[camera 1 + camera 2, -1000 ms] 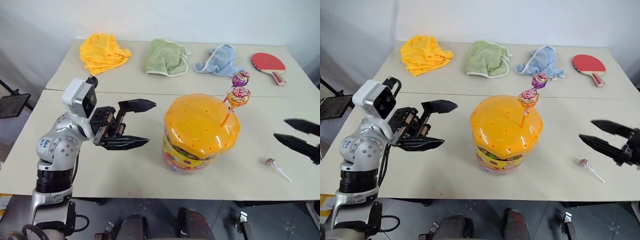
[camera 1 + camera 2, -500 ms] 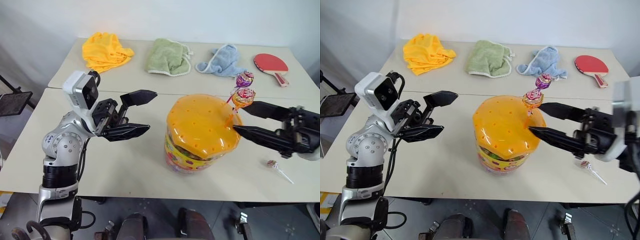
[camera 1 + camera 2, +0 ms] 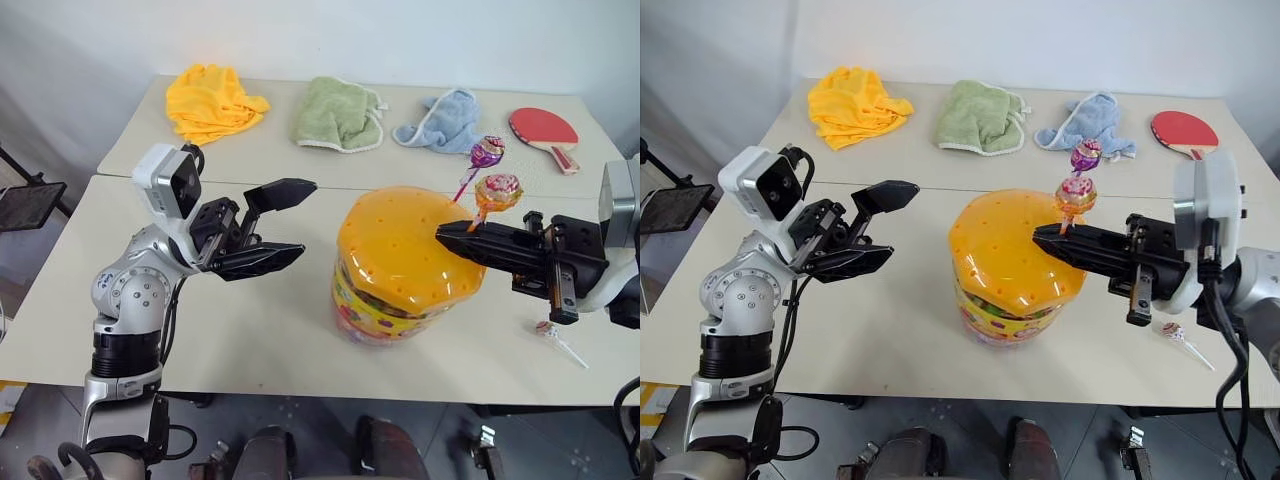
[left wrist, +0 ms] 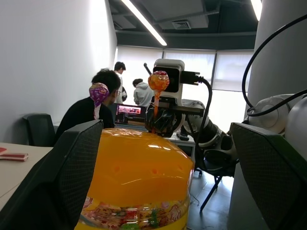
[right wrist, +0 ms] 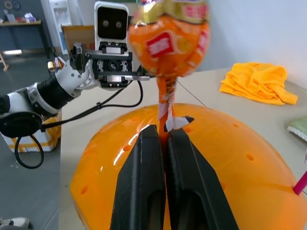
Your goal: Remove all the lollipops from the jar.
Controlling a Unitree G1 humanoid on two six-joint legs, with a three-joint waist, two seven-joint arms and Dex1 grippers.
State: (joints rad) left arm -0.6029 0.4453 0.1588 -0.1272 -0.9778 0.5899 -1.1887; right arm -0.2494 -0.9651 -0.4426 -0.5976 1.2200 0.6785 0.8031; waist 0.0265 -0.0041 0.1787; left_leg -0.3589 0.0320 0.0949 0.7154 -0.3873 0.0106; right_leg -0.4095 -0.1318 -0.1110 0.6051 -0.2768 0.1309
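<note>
- The right gripper [image 3: 447, 236] is closed narrow on the orange stick [image 5: 163, 106] of the orange lollipop [image 3: 499, 190], low on the stick, just above the jar [image 3: 405, 262] lid. The stick looks seated in a lid hole.
- The left gripper [image 3: 298, 222] hangs wide open beside the jar, well apart from it, holding nothing. Nothing steadies the jar.
- The purple lollipop [image 3: 487, 151] stands in the lid just behind the orange one; a third lollipop [image 3: 1169, 331] lies on the table [image 3: 260, 340] to the right of the jar.
- Risk: the stick is thin and the hold covers little of it. If the hole grips it tightly, the fingers could slide up the stick and the candy would stay put.
- Risk: a pull off the line of the stick could bend or snap it, or wedge it in the hole. The gripper lies about level across the lid, so a straight lift along the tilted stick needs care.
- Risk: the jar is free-standing. A tight stick could drag it, tip it, or lift the lid with it.
- Risk: the purple lollipop is near. A sideways swing of the right gripper or the candy head could knock it askew or push it deeper.
- Risk: the fingers rest close to the domed lid, so pressing down could dent it and shift the hold.
</note>
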